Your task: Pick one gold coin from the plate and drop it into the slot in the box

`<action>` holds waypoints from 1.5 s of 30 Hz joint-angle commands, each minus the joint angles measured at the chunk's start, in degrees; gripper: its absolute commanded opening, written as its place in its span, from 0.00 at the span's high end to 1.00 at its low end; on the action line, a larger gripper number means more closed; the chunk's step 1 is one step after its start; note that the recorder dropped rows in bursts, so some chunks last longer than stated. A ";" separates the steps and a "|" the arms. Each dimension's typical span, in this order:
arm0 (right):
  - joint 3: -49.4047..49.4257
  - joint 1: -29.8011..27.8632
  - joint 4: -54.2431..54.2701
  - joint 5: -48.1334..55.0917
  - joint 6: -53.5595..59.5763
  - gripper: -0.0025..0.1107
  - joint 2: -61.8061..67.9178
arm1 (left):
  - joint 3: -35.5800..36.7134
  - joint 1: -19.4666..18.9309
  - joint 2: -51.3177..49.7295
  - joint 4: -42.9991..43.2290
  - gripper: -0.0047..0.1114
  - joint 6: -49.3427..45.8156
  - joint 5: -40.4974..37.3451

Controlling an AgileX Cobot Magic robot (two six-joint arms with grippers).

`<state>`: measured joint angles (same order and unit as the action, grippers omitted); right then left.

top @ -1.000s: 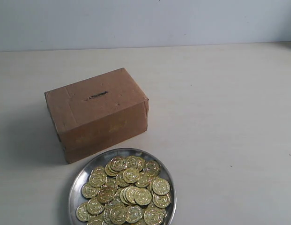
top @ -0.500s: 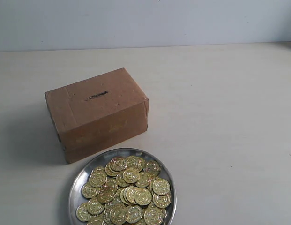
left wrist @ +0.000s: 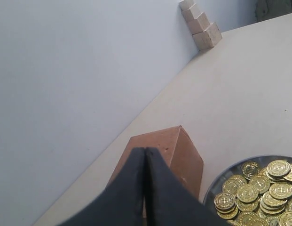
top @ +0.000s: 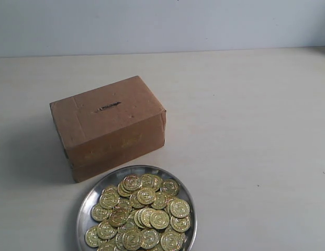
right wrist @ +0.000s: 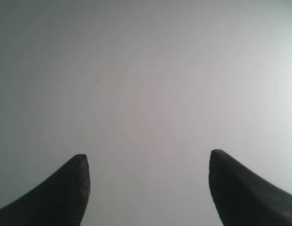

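Across exterior view, no change noted over last second: box (top: 107, 125), plate (top: 82, 212) just beside it and coin heap (top: 141, 212) in plate unmoved; no hand seen there. Task judged not begun. Left hand (left wrist: 145, 153) pressed shut, empty, box and plate ahead. Right hand (right wrist: 149, 157) spread wide, nothing held. Slot (top: 109, 106) on box top unblocked. Surface (top: 246, 130) pale, matte; wall (top: 152, 23) plain; wooden blocks (left wrist: 201, 23) stacked at wall.

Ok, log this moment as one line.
left gripper: shut; right gripper: open; gold coins: piled on plate; slot: on box top; pick: not started
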<state>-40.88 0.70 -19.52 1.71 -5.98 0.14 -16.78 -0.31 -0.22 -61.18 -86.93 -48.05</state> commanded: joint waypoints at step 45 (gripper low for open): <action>40.88 -0.39 2.94 -4.84 0.20 0.38 -0.14 | 16.78 -2.70 0.22 50.95 0.96 0.37 33.24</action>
<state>-0.23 0.70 -16.38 -2.36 -5.98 0.24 -0.15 -2.95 -0.22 -13.18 -86.93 -15.40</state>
